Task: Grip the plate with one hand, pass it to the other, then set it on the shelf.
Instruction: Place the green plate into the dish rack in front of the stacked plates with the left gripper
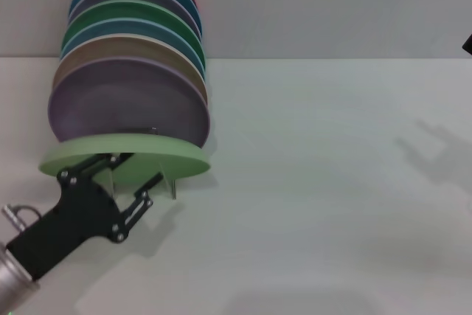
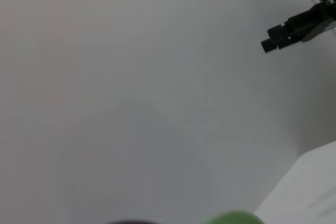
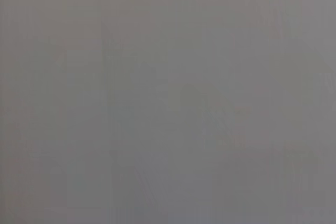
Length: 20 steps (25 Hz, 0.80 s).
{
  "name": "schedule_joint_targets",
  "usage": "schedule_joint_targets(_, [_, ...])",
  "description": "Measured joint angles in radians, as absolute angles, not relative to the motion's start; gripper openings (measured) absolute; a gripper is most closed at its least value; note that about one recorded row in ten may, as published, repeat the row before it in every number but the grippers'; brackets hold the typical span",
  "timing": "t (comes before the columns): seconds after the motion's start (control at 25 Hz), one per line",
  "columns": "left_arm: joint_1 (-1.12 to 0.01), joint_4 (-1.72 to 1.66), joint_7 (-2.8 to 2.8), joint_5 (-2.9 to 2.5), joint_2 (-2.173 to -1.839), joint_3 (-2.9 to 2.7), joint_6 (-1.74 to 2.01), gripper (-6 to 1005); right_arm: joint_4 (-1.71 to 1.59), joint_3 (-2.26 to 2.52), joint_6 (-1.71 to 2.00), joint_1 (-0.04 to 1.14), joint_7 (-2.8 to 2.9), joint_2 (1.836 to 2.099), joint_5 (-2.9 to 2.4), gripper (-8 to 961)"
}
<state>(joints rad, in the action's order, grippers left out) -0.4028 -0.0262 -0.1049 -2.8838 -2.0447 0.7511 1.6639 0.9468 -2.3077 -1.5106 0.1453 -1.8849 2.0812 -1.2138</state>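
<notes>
A: What's the setting?
B: A plain white desk against a grey wall; no legible writing.
A: And the plate?
B: At the front of the plate row, between the left gripper's spread jaws. The right gripper is barely visible; its jaws, can't tell.

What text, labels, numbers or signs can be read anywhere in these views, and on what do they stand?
None can be read. The plates in the rack, the pale green plate, the left gripper at its rim and the table all appear blank. The left wrist view shows a bare wall, a black gripper part, a white surface and a bit of green plate; the right wrist view is featureless grey.
</notes>
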Motion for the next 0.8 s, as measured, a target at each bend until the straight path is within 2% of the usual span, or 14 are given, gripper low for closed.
schedule_joint_targets(0.36, [-0.522,-0.007,-0.061,-2.882,-1.999,0.761,1.655,451,0.937,-2.309,-1.513,0.133,-1.885,2.083,-1.219,602])
schedule_joint_targets(0.64, [-0.549,-0.009,-0.044,-2.881,-2.0,0.772,1.623,455,0.935,-2.309,-1.512,0.121,-1.885,2.085,-1.22,602])
schedule_joint_targets(0.8, [-0.515,-0.003,-0.056,-2.88,-2.003,0.788,1.654,457,0.935,-2.308,-1.51,0.121,-1.885,2.084,-1.22,602])
